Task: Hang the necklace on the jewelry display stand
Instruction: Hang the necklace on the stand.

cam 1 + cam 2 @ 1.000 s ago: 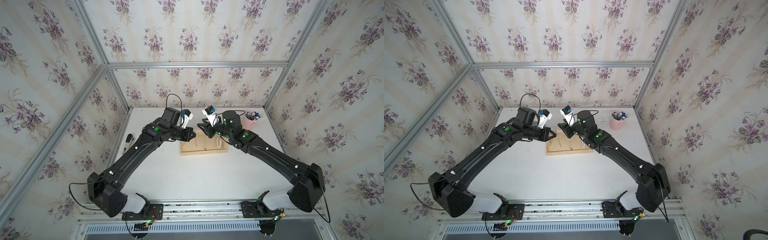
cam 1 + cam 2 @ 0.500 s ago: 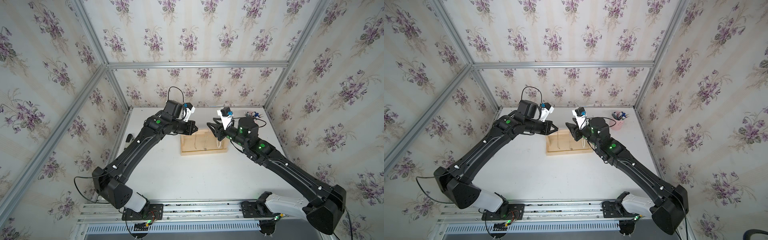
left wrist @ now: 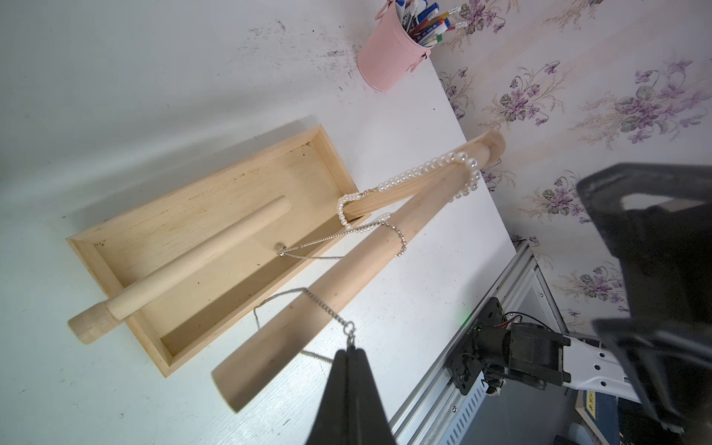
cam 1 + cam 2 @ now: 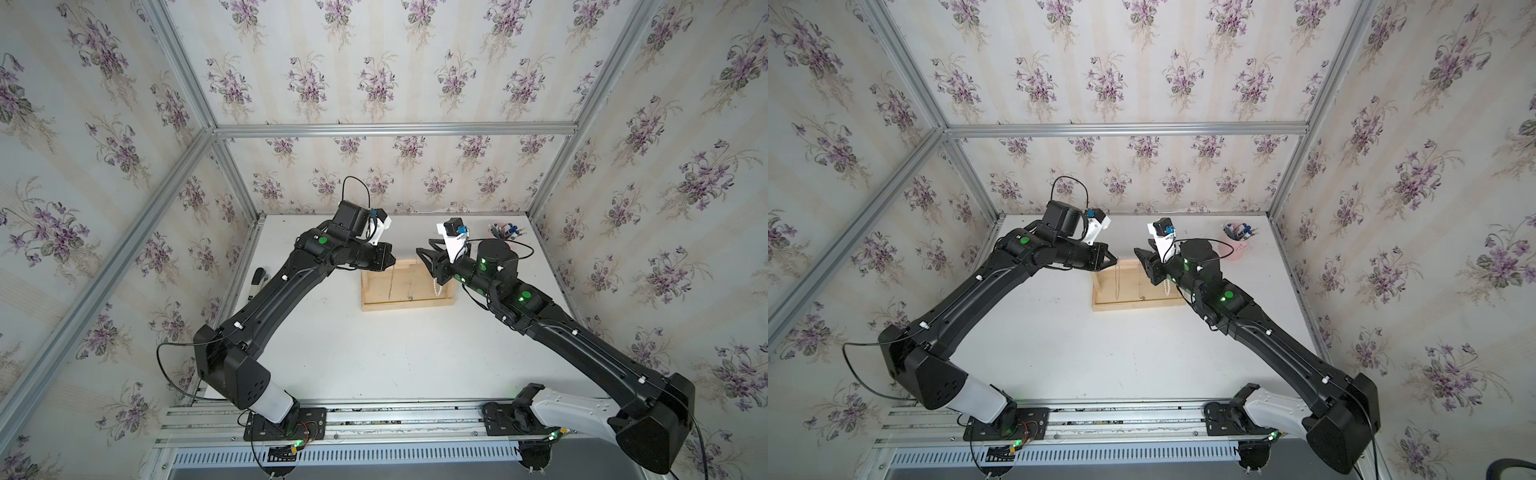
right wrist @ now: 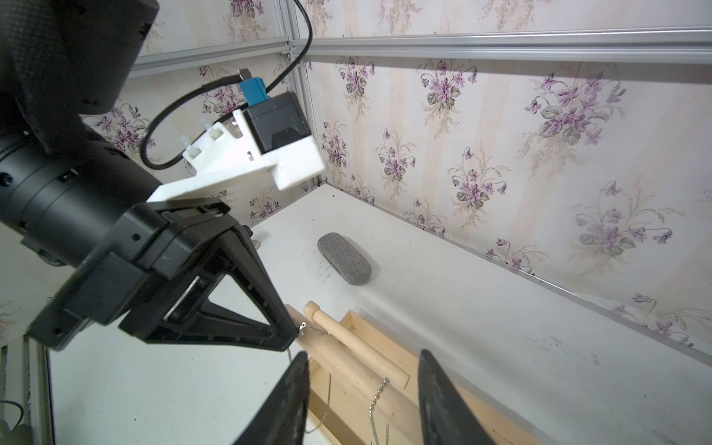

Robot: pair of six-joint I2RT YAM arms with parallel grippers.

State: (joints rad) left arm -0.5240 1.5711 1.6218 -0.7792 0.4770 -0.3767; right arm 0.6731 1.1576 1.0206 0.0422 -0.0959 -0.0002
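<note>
Broadly, the white worktop carries the jewelry display stand toward its back, between the two arms. Its top rail is shared. A pearl strand is hung by the far upright and a fine silver chain at mid-span. The necklace is laid over the rail toward the end on the left arm's side. One part droops on the tray's side, and the other is led to the left pincer. That pincer's jaws are pressed together on the small ring at the chain's end. The right pincer is poised above the rail with its jaws apart, and nothing is gripped by it.

The step in hand is judged to be the letting-go. The held end should first be lowered close beside the rail, so that little slack is left to whip. It is best released only once the two hanging parts look roughly balanced, since an uneven chain may be pulled off by its heavier side. The drape should be kept inboard of the rail's end and apart from the fine silver chain, lest the two be tangled. Afterwards the left pincer should be drawn straight back from the rail, not across it, so that no link is snagged.
</note>
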